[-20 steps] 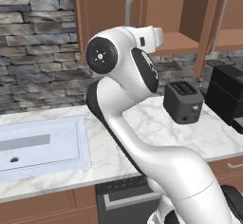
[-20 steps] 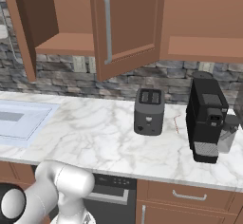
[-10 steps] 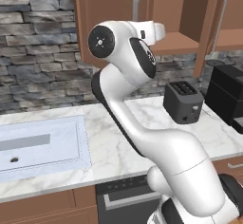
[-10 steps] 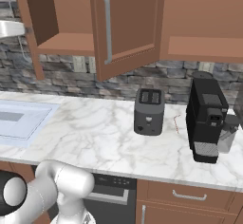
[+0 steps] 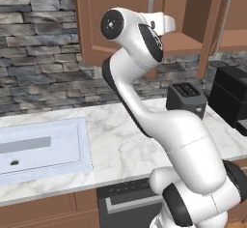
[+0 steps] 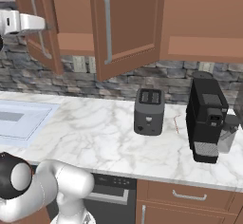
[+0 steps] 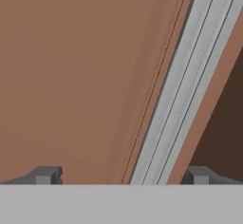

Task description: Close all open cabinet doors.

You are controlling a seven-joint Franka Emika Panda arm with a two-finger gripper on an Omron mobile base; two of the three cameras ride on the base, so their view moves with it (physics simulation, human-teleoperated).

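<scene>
Gripper (image 7: 121, 175) jaws stand wide apart astride the left cabinet door's bar handle (image 7: 182, 85), running toward 1 o'clock; both cabinet doors (image 6: 127, 26) hang ajar, tops cut off.

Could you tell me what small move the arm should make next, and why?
Probably press the open gripper forward against the left cabinet door, pushing it toward shut. The hand view shows the fingertips spread to either side of the door's silver handle, holding nothing, and both doors stand ajar.
</scene>
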